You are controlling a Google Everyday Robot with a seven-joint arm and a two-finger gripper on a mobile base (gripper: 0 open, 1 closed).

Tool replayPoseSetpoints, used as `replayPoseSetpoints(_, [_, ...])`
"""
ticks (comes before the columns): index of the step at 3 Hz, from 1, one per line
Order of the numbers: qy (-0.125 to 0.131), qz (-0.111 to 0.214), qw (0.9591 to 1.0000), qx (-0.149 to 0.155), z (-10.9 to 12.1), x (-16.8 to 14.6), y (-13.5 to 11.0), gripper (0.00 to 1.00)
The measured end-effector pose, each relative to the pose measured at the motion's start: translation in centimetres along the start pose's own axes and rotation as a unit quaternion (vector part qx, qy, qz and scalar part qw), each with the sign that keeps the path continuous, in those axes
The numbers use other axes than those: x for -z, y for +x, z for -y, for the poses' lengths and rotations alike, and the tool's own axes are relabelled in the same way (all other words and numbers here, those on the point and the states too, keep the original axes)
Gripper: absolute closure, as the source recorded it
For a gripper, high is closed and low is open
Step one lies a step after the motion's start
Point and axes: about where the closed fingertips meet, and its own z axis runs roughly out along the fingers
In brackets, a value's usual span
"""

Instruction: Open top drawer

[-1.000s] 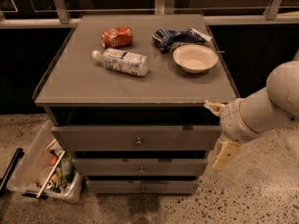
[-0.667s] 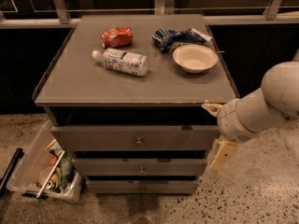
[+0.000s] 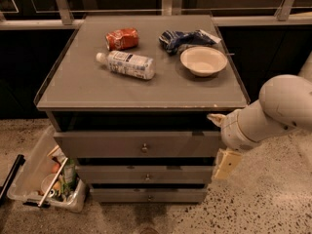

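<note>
The top drawer point(image 3: 122, 144) is the widest grey front under the cabinet top, with a small round metal knob point(image 3: 144, 147) at its centre. It stands slightly forward, with a dark gap above it. My gripper point(image 3: 220, 140) is at the right end of this drawer front. It is open: one cream fingertip point(image 3: 214, 117) sits near the drawer's upper right corner, the other point(image 3: 227, 164) lower, beside the middle drawer. It holds nothing. My white arm point(image 3: 273, 108) reaches in from the right.
Two narrower drawers point(image 3: 146, 175) sit below. On the cabinet top point(image 3: 87, 89) lie a plastic bottle point(image 3: 127, 64), a crushed red can point(image 3: 122, 38), a blue bag point(image 3: 183, 38) and a bowl point(image 3: 203, 61). A clear bin of clutter point(image 3: 46, 177) stands on the floor at left.
My gripper and forearm have moved a little to the left and down, closer to the right end of the top drawer. The drawers and the objects on top have not moved.
</note>
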Motion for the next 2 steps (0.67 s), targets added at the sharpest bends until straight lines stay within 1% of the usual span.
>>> replayPoseSetpoints(1, [0.003, 0.006, 1.0000, 0.006, 0.8, -1.7, 0.2, 0.00])
replayPoseSetpoints(2, [0.008, 0.021, 0.9997, 0.012, 1.8, -3.5, 0.0, 0.00])
